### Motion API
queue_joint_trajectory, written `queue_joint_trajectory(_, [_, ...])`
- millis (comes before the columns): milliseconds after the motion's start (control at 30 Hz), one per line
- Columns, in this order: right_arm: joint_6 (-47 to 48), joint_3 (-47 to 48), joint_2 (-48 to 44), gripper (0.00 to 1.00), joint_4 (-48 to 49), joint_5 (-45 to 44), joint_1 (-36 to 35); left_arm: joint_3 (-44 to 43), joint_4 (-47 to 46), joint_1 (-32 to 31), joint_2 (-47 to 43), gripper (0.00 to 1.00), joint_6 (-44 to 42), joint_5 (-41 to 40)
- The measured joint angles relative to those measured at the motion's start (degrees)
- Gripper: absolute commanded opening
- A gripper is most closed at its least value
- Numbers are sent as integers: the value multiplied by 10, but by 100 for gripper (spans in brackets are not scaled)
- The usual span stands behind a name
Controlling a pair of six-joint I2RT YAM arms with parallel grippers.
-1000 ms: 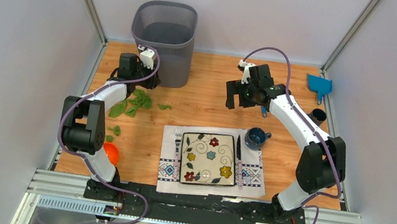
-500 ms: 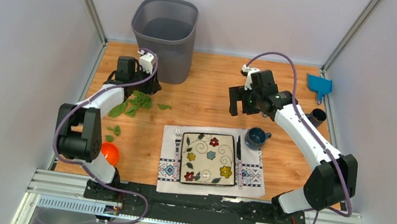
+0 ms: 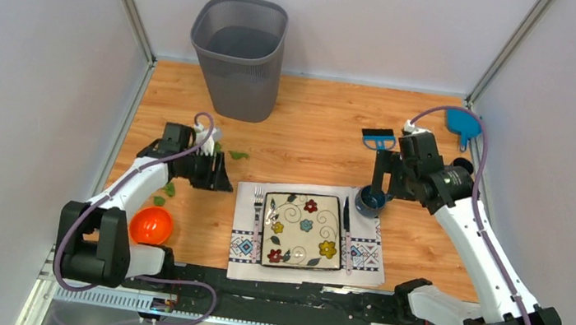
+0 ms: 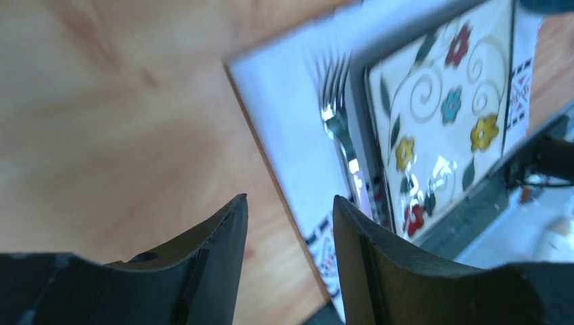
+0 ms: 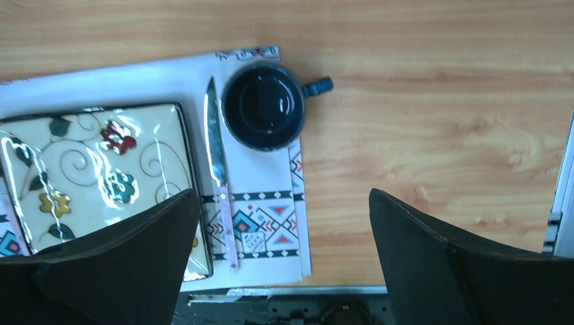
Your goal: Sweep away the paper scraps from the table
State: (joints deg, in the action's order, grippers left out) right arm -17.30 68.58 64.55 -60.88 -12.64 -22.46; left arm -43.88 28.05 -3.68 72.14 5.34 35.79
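A few green paper scraps lie on the wood table (image 3: 312, 145): one (image 3: 237, 155) behind the placemat's left corner, and small ones (image 3: 169, 189) beside my left forearm. Others may be hidden under that arm. My left gripper (image 3: 221, 177) is low over the table at the placemat's left edge; in the left wrist view (image 4: 290, 198) its jaws stand apart and hold nothing. My right gripper (image 3: 391, 185) hovers over the blue mug (image 3: 370, 199); in the right wrist view (image 5: 284, 193) it is wide open and empty. No scraps show in either wrist view.
A grey mesh bin (image 3: 238, 57) stands at the back left. A blue brush (image 3: 377, 139) lies behind the right gripper, and a blue dustpan (image 3: 462, 122) and black cup (image 3: 462, 165) sit at the back right. The placemat (image 3: 243, 248) holds plate, fork and knife. An orange bowl (image 3: 151, 225) sits near left.
My left gripper has moved from beside the bin toward the near side, to the placemat's left edge. My right gripper has moved right and nearer, over the mug. The brush now lies uncovered on the table.
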Motion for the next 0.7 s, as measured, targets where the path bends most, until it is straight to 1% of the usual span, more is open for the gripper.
queue_joint_trajectory(100, [-16, -33, -20, 100, -10, -6, 0, 57, 41, -26, 0, 60, 41, -11])
queue_joint_trajectory(233, [-25, -57, -20, 100, -7, -7, 0, 113, 59, -89, 0, 59, 95, -24])
queue_joint_trajectory(267, [-26, -60, -20, 100, -6, -7, 0, 124, 62, -103, 0, 58, 108, -31])
queue_joint_trajectory(300, [-26, -60, -20, 100, -5, -7, 0, 131, 63, -111, 0, 53, 118, -37])
queue_joint_trajectory(367, [-26, -63, -23, 100, 2, -6, 0, 136, 62, -116, 1, 48, 136, -48])
queue_joint_trajectory(467, [-25, -76, -39, 100, 14, -3, 0, 136, 46, -123, 8, 45, 161, -65])
queue_joint_trajectory(533, [-24, -78, -49, 100, 16, -3, 0, 135, 35, -134, 15, 39, 175, -68])
queue_joint_trajectory(567, [-24, -78, -55, 100, 19, -3, 0, 134, 28, -143, 19, 33, 181, -68])
queue_joint_trajectory(633, [-24, -78, -63, 100, 22, -3, 0, 134, 14, -161, 31, 26, 191, -66])
queue_joint_trajectory(667, [-23, -78, -67, 100, 24, -3, 0, 132, 8, -169, 39, 17, 195, -66])
queue_joint_trajectory(700, [-23, -78, -70, 100, 25, -3, 0, 130, 5, -172, 46, 12, 201, -65])
